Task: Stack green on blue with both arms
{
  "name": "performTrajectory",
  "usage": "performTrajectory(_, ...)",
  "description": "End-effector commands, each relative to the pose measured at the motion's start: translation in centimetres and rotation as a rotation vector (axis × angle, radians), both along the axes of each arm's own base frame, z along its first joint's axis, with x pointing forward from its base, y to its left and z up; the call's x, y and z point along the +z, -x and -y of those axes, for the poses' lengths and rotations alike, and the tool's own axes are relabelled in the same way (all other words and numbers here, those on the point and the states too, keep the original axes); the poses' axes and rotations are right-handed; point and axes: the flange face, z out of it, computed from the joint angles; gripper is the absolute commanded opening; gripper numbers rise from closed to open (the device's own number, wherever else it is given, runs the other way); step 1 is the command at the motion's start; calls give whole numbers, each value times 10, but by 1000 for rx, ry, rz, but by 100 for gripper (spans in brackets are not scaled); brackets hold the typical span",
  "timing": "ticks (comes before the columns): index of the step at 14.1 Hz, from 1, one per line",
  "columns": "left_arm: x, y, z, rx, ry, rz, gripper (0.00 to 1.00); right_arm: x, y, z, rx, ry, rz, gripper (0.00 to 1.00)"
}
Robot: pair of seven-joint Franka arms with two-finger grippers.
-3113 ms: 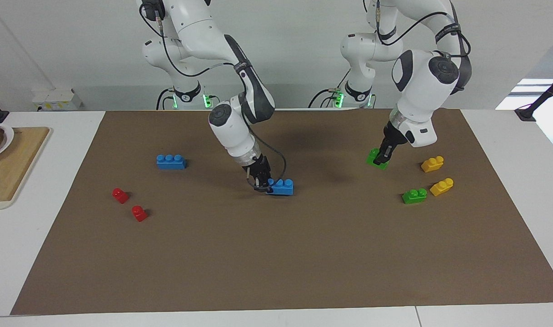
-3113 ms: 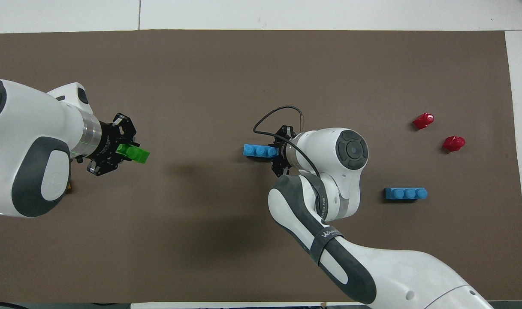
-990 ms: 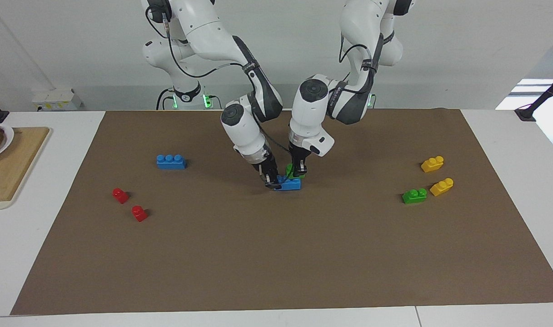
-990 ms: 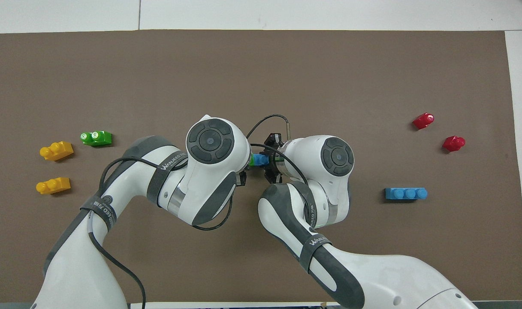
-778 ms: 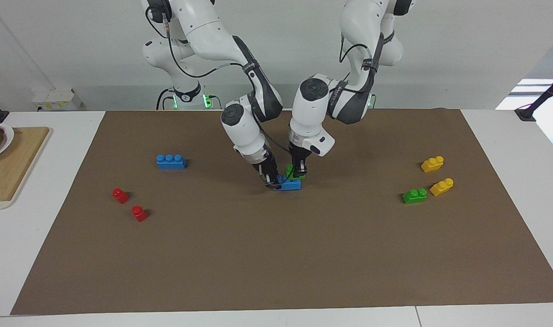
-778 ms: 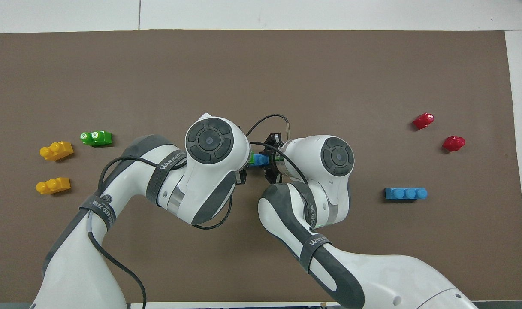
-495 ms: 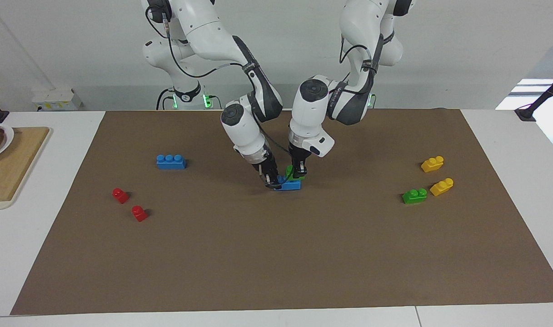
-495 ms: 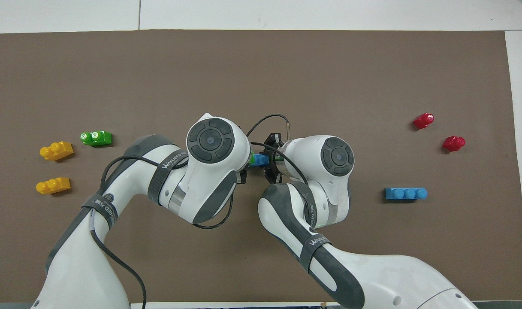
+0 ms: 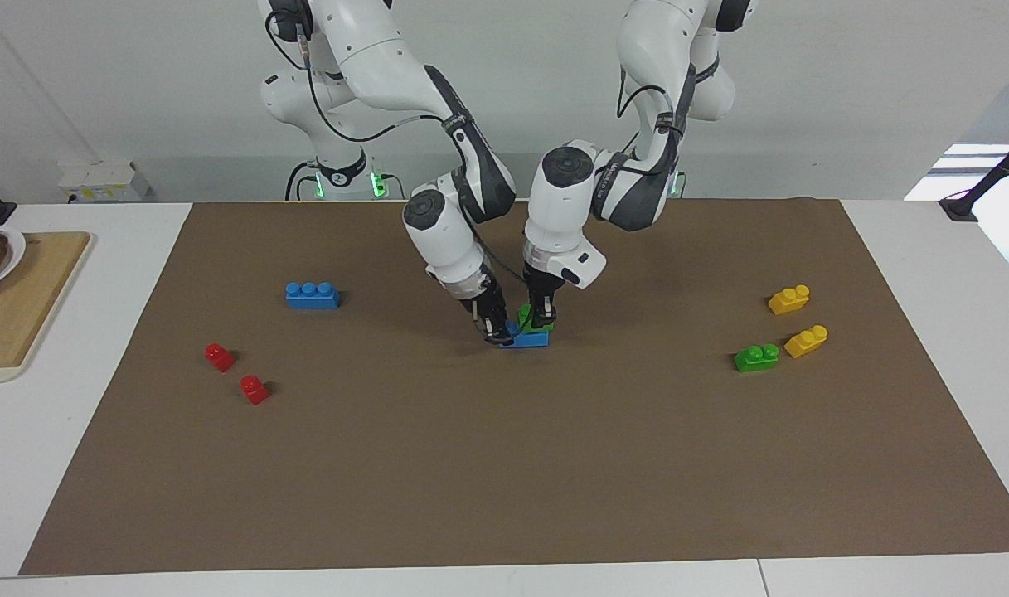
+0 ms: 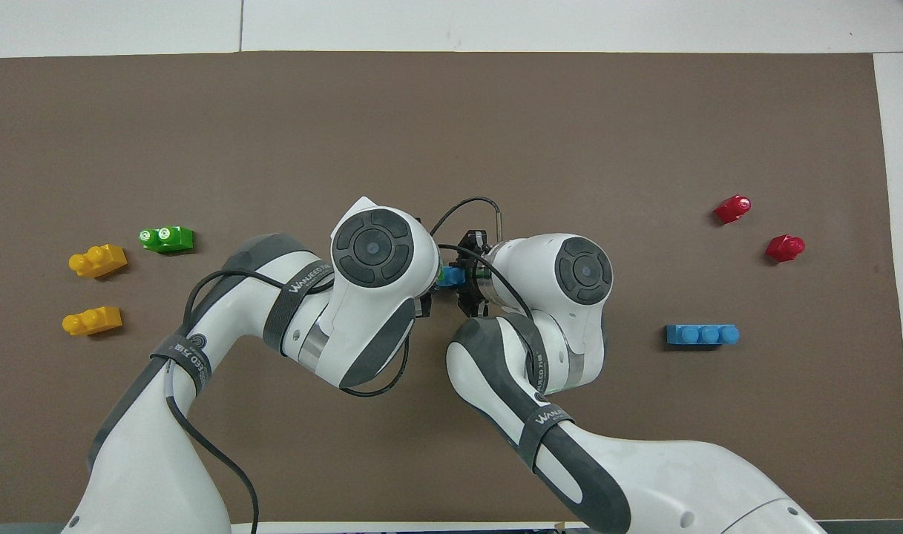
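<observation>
- Seating is the step in hand, as I judge it. The green brick [image 9: 545,330] should go straight down so its sockets meet the studs squarely, with no sideways shove.
- Grip on the left arm [image 9: 558,215]: the left jaws are pressed together on the green brick, pinching it from above. The brick sits between them and sticks out just below their tips.
- Directly under the left jaws lies the blue brick [image 9: 527,341], flat on the brown mat [image 9: 504,464]. The green brick touches its top at the end toward the left arm. Whether it is fully clicked home I cannot tell.
- Just beside them, the right jaws, on the right arm [image 9: 446,240], pinch the blue brick's other end and brace it. They should hold firm until the press is finished, or the blue brick may tip or slide.
- Release is best done with the left jaws first and then a straight lift, so that nothing peels off.
- Well apart from both jaws, toward the left arm's end of the desk, lie a spare green brick [image 9: 755,357] and two yellow bricks [image 9: 788,299].
- Equally well apart, toward the right arm's end, lie a spare blue brick [image 9: 312,295] and two red bricks [image 9: 220,356].
</observation>
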Motion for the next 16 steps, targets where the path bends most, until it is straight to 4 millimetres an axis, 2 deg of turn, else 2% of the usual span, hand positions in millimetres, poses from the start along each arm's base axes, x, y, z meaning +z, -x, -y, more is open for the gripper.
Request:
performTrajectory(1,-16,-5,4,16,-20,14,0,-14,4,14,4,12,-20,0)
performTrajectory(7,-18,-4,6,10,-24,18,0,-14,4,15,4,12,-21,0)
performTrajectory(13,-44,-5,5,-24,-75,15,0,-16,4,19,-1,15,-23,0)
performTrajectory(16,-46,-4,6,-23,-74,12,0,-16,4,19,0,15,-22,0)
